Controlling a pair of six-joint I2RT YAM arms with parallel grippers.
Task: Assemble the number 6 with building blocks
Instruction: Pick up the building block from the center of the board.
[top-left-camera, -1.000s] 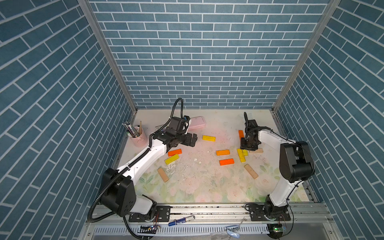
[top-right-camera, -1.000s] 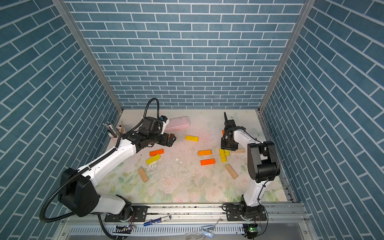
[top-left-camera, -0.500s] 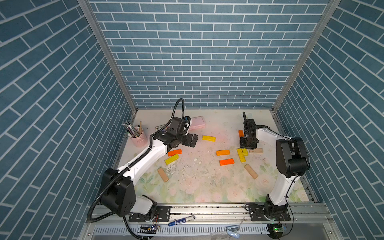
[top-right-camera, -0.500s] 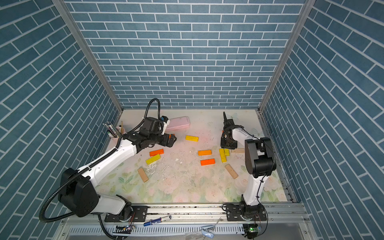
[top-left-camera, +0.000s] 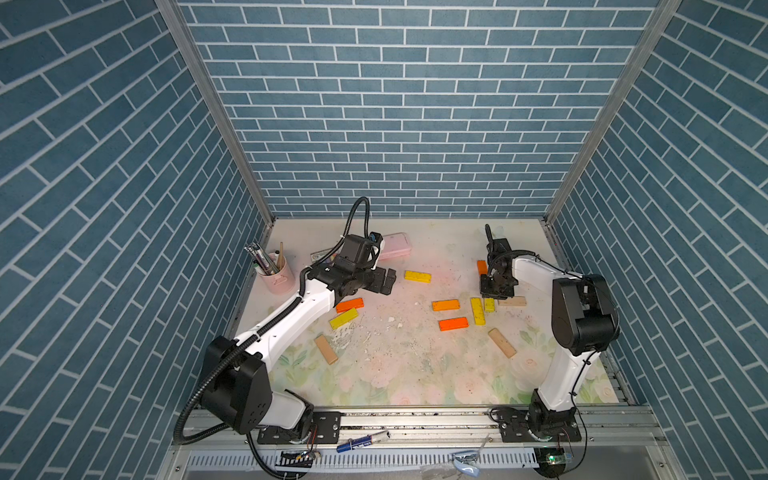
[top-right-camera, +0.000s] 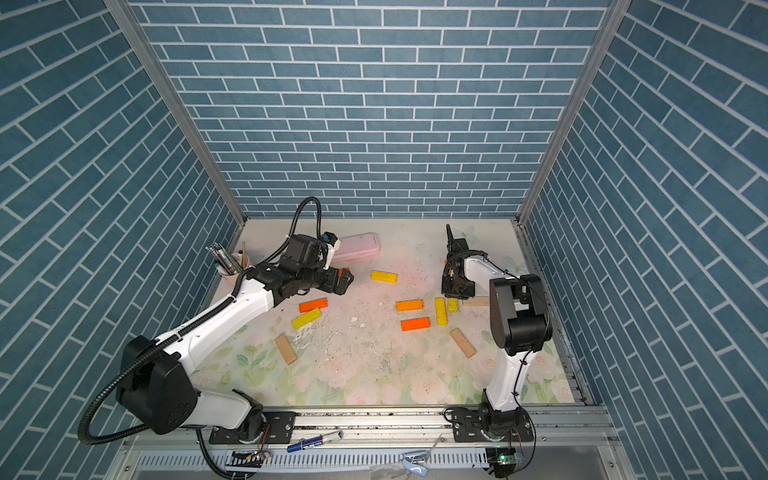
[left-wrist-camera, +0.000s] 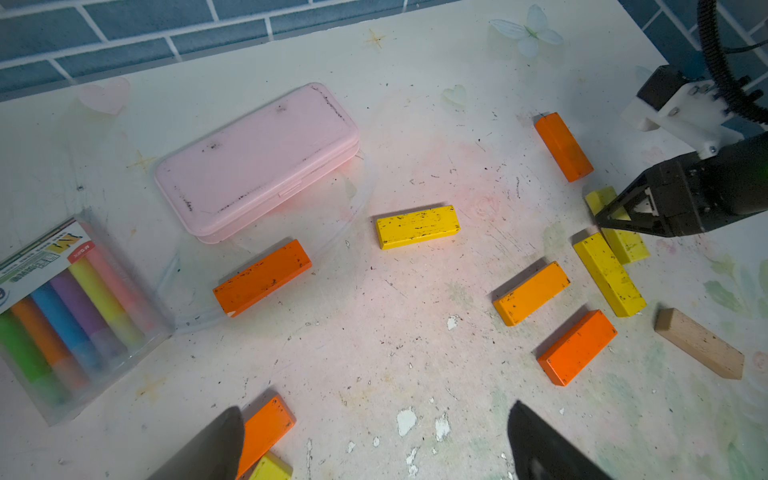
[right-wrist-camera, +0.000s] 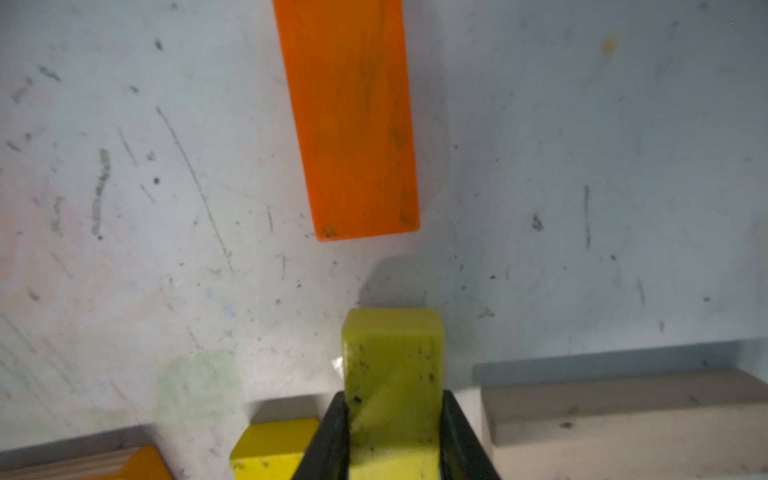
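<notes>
A closed pink case (left-wrist-camera: 257, 162) lies flat on the scuffed, flower-printed table (top-left-camera: 415, 374), close to the blue brick back wall (top-left-camera: 395, 124). Near one end of the case sits a clear pack of coloured chalk sticks (left-wrist-camera: 62, 316). Beyond that pack from the case stands a pink cup (top-left-camera: 277, 279) holding pens.

Bare tabletop (top-left-camera: 395, 365) lies open in the near middle. Around the right gripper (right-wrist-camera: 392, 401), clamped on a yellow-green block (right-wrist-camera: 392, 353), room is tight: a tan block (right-wrist-camera: 623, 415) and a yellow block (right-wrist-camera: 270, 449) flank it closely, and an orange block (right-wrist-camera: 353, 124) lies ahead.
</notes>
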